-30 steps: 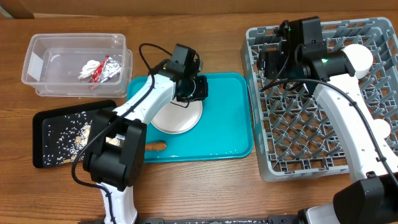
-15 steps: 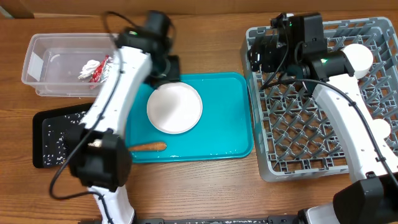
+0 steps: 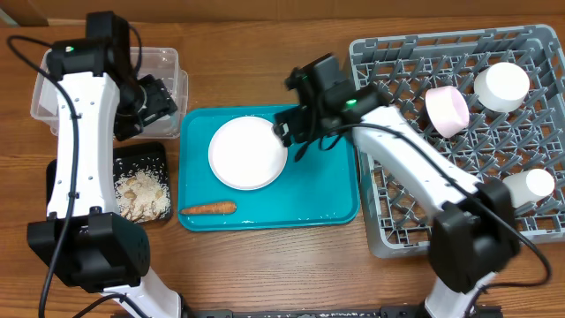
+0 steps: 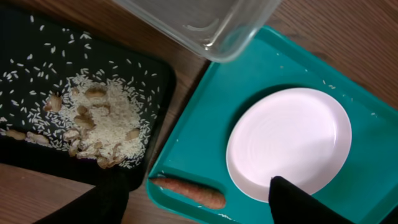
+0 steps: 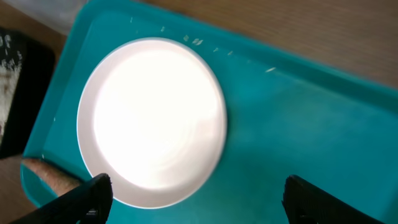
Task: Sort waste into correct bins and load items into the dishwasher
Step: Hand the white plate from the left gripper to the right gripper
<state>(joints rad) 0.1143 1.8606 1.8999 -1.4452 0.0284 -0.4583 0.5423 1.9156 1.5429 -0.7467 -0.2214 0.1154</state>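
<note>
Both sides up and empty right now; my right gripper (image 3: pixel 288 129) hangs over the teal tray (image 3: pixel 327 190), jaws spread wide with nothing between them, just beside the rim of the white plate (image 3: pixel 248 153); the right wrist view puts that plate squarely below my fingers; my left gripper (image 3: pixel 152 100) is over by the clear tub (image 3: pixel 169 64), also spread and carrying nothing, looking down on the black tray (image 4: pixel 25 37); now the score; the food scraps (image 3: pixel 141 190) lie heaped in the black tray, so that part looks done; in the dish rack (image 3: pixel 397 53) I count the pink bowl (image 3: pixel 448 110), the white bowl (image 3: pixel 500 86) and the white cup (image 3: pixel 530 185); three items loaded, I'd say; left on the teal tray are the plate and the carrot (image 3: pixel 208 209), which lies near the front edge, apart from the plate; wrapper and tissue I cannot see, my left arm covers most of the tub; no chopsticks in sight either; I judge us past halfway, plate and carrot outstanding.
</note>
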